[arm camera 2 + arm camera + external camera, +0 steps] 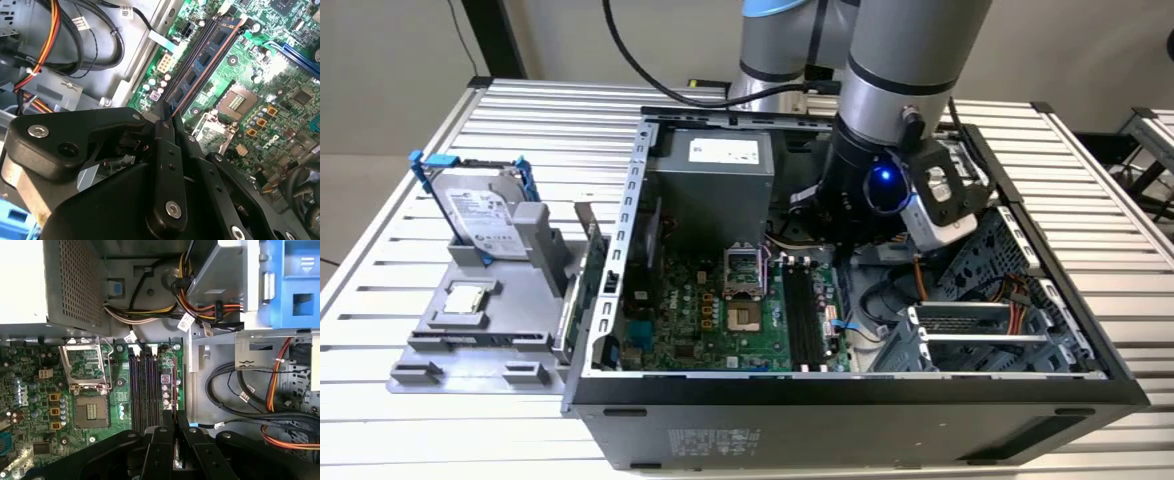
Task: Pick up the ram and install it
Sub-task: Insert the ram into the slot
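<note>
My gripper [169, 112] [175, 422] is inside the open computer case, low over the motherboard's black memory slots [142, 385] [805, 320]. Its two black fingers [161, 150] are pressed together on the ram [205, 55], a thin dark blue board with chips and a copper contact edge. The ram runs out from the fingertips along the slots, and a sliver of it shows between the fingers [176, 457]. I cannot tell whether it sits in a slot or just above one. In the exterior view the fingers show below the arm's wrist [867, 190], with the ram a thin dark strip under them.
The processor socket [90, 410] [744, 318] lies beside the slots. The grey power supply [714, 170] and cable bundles [220, 310] crowd the back, and a drive cage [974, 320] stands at the exterior view's right. Outside the case are a hard drive [480, 215] and a processor chip [467, 300].
</note>
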`<act>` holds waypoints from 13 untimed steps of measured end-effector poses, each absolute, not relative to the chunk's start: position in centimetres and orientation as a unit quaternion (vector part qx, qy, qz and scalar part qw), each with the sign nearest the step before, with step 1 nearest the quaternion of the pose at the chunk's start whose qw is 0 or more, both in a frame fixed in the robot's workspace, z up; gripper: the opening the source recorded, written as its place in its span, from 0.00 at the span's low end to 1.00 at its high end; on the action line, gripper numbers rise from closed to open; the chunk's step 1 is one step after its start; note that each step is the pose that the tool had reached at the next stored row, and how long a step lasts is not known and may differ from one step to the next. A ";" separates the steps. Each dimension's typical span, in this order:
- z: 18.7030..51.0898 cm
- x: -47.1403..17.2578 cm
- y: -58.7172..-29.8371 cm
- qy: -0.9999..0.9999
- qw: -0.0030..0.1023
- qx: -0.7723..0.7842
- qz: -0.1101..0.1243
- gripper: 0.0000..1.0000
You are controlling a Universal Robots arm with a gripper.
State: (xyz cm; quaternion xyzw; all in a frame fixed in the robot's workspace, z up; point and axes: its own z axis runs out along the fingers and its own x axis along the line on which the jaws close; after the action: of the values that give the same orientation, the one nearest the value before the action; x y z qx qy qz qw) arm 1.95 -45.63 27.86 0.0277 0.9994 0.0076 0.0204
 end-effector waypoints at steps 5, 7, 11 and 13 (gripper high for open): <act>27.0 1.9 -46.2 0.999 0.020 0.026 0.008 0.00; 26.6 1.9 -46.3 0.999 0.020 0.025 0.008 0.00; 25.9 1.9 -46.3 1.000 0.020 0.019 0.008 0.00; 25.5 1.8 -46.2 1.000 0.020 0.018 0.008 0.00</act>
State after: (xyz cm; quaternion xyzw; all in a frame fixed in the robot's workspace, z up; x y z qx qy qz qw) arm 1.85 -46.21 25.50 0.0180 0.9996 0.0078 0.0198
